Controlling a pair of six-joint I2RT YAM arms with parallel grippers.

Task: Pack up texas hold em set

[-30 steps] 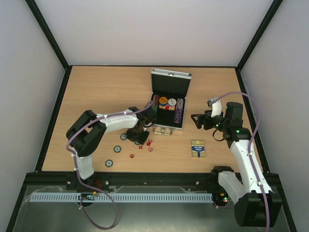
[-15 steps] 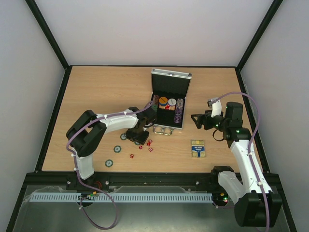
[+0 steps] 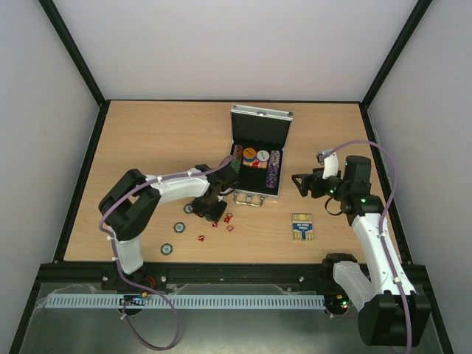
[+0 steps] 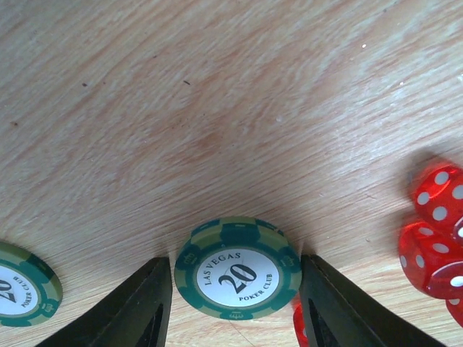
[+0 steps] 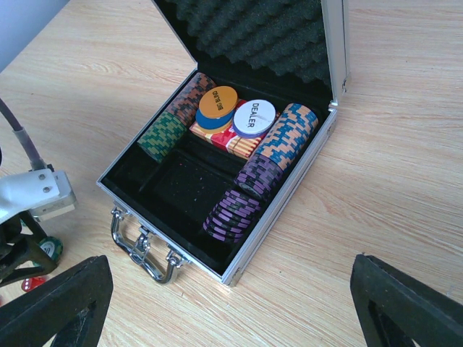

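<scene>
While right gripper (image 5: 230,307) gapes wide, left gripper (image 4: 236,296) holds green chip (image 4: 237,269) just off table

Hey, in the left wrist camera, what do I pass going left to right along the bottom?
Cut-off green chip → black tool finger → green 20 chip → second tool finger → red dice.

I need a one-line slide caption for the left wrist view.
Left gripper holding a green 20 chip just off the wooden table, red dice at right.
</scene>
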